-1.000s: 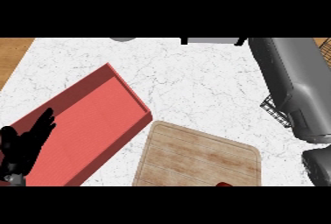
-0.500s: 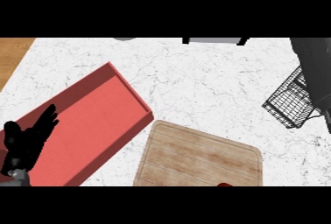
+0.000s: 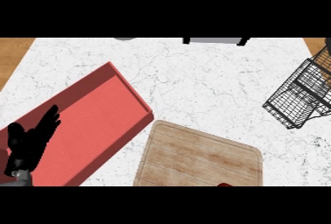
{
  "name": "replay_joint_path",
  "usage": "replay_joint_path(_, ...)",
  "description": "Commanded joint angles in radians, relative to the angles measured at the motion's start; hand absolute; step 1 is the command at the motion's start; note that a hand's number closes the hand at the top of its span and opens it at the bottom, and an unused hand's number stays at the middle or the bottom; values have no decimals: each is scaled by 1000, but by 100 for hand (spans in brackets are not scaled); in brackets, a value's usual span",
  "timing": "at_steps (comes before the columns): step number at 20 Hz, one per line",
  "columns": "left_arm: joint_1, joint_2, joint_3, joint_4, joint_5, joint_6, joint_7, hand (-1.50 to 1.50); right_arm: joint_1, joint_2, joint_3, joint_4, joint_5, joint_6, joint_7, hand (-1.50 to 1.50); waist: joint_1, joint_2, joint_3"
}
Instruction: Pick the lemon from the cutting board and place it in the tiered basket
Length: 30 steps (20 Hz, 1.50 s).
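The left hand [image 3: 29,142] showed at the lower left edge of the head view, over the near end of the red tray [image 3: 97,118]. Its fingers were straight and relaxed, pointing up and slightly right, and they grasped nothing. A bit of grey forearm showed just below it at the edge of the view.

The right hand did not show anywhere in the view, so the state of its fingers could not be told.

The tray lay slantwise on the white marbled counter [image 3: 200,74], running from the lower left up toward the middle. It had a raised darker rim along its right side and a flat, lighter red floor. Nothing lay in the part of it that showed.

The board [image 3: 200,155], of pale wood with brown grain, lay just right of the tray's lower corner, tilted a little, with its near edge cut off by the bottom of the view. Its visible top was bare. At its near edge a small dark red thing [image 3: 224,184] just peeked in; what it was could not be told.

The basket [image 3: 304,94], of black wire, stood at the right edge of the counter, well apart from the board, and was partly cut off by the view's side. The lemon could not be seen on the board, on the counter, or in the part of the basket that showed.

At the far edge of the counter, a grey thing with black parts [image 3: 213,40] was barely visible.
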Motion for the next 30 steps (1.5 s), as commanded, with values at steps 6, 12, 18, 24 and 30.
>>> replay_joint_path(6,-43,10,10,-12,22,-11,68,0,-77,-104,91,102,96,238,-126,150,-1,-1,2)
replay_joint_path(12,-2,15,18,7,19,-29,13,0,-98,-155,100,117,101,315,-234,150,-5,-4,2)
replay_joint_path(18,39,24,35,-23,29,-40,-12,0,-56,-123,32,159,37,354,-145,150,1,-4,2)
replay_joint_path(24,35,2,21,27,7,-27,-41,0,-62,-153,-55,232,-47,539,1,-150,1,-1,2)
replay_joint_path(30,-41,5,18,24,1,-5,33,0,11,-160,-97,135,-106,416,1,-150,-17,-5,3)
